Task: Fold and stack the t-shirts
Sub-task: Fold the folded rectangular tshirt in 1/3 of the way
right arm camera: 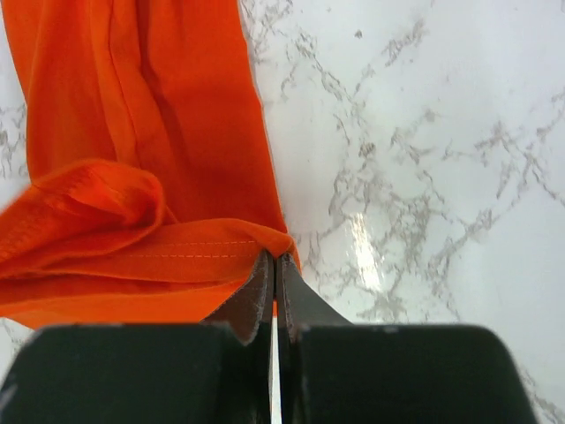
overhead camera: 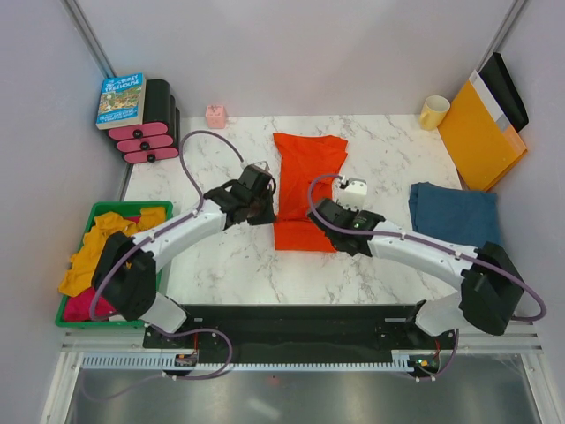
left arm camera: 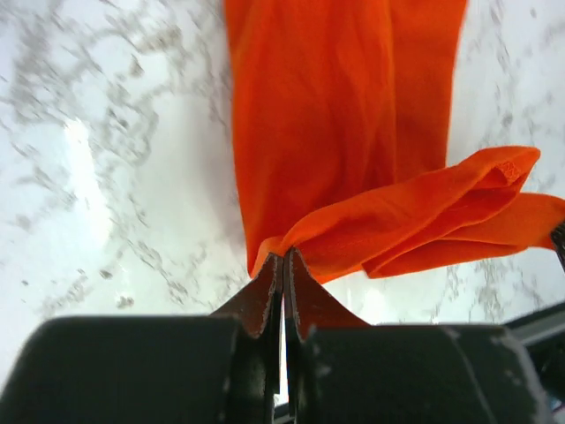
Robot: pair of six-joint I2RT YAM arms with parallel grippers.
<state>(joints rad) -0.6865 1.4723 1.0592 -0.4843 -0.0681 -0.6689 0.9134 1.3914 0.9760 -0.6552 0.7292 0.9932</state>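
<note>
Because the orange t-shirt (overhead camera: 305, 168) lies as a long strip on the table (overhead camera: 221, 256) and a crosswise fold is judged to be in hand, it is pinched at both sides. The left gripper (left arm camera: 284, 258) is closed on a raised fold at its left edge, and the right gripper (right arm camera: 272, 258) on a stitched edge at its right, with the remaining cloth spread flat beyond the fingertips. The blue t-shirt (overhead camera: 453, 215), already folded, is kept well apart to the right, presumably as the stack base.

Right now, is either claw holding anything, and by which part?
Both hold the orange shirt: the left claw pinches its left edge, the right claw its right edge along a stitched hem.
</note>
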